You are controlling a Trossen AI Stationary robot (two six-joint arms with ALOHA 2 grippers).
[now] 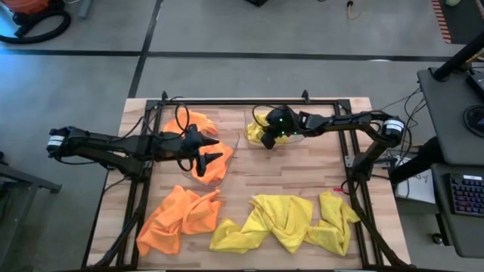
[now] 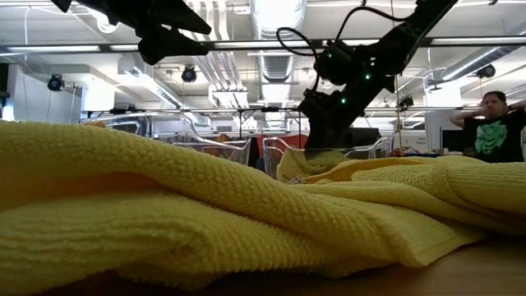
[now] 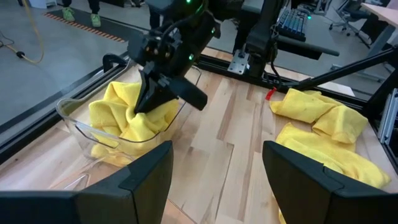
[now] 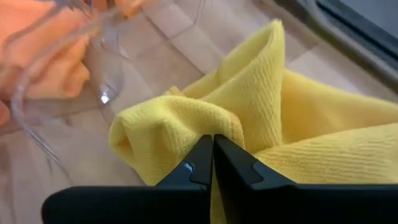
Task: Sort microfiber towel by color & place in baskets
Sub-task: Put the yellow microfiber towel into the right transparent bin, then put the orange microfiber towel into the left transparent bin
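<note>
My right gripper (image 1: 268, 134) (image 4: 213, 144) is shut against a yellow microfiber towel (image 4: 261, 118) inside the right clear basket (image 1: 293, 138) (image 3: 81, 127) at the table's far middle. The left clear basket (image 1: 227, 162) holds orange towels (image 1: 198, 121). My left gripper (image 1: 210, 151) (image 3: 217, 168) hovers open over that basket and touches nothing. One orange towel (image 1: 180, 215) and several yellow towels (image 1: 283, 221) lie crumpled near the table's near edge. In the low view a yellow towel (image 2: 205, 214) fills the foreground. My right gripper presses against a raised fold of the yellow towel (image 4: 186, 121) with its two shut, empty fingertips. The fingers (image 3: 163, 93) come from above, slanting down into the basket. The towel peaks up at the fingers, and the rest of it lies bunched on the basket's floor.
A black metal frame (image 1: 227, 101) runs round the work area. Bare wood (image 1: 302, 170) shows between the baskets and the loose towels. In the low view a person (image 2: 497, 123) stands in the room behind the table.
</note>
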